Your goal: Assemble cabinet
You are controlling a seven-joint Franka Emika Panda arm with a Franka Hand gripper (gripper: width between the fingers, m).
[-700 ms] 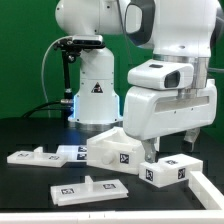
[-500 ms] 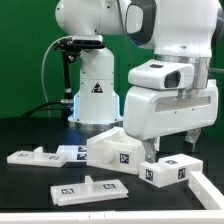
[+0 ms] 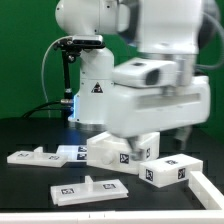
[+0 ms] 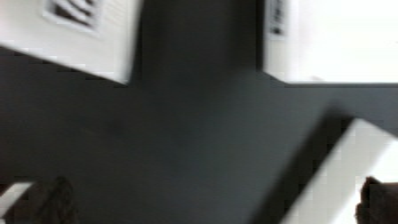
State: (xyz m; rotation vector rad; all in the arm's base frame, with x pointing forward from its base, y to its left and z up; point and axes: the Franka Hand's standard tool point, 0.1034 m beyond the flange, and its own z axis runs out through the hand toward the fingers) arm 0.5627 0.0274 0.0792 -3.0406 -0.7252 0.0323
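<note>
The white box-shaped cabinet body [image 3: 112,151] with black-and-white tags stands on the black table at the middle. A tagged white block [image 3: 170,171] lies to its right in the exterior view. A flat panel [image 3: 34,156] lies at the left and another panel [image 3: 90,189] in front. My gripper [image 3: 152,138] hangs low over the body and the block. In the wrist view my gripper [image 4: 214,205] is open and empty, fingertips [image 4: 50,200] wide apart over bare table. White parts show ahead [image 4: 80,35], [image 4: 329,40] and by one finger [image 4: 347,165].
The robot's white base [image 3: 92,95] stands behind the parts. A flat white tagged piece [image 3: 72,150] lies between the left panel and the body. A white edge [image 3: 208,190] shows at the exterior view's lower right corner.
My arm and gripper have swung toward the exterior view's left, now blurred by motion. The parts on the table have not moved.
</note>
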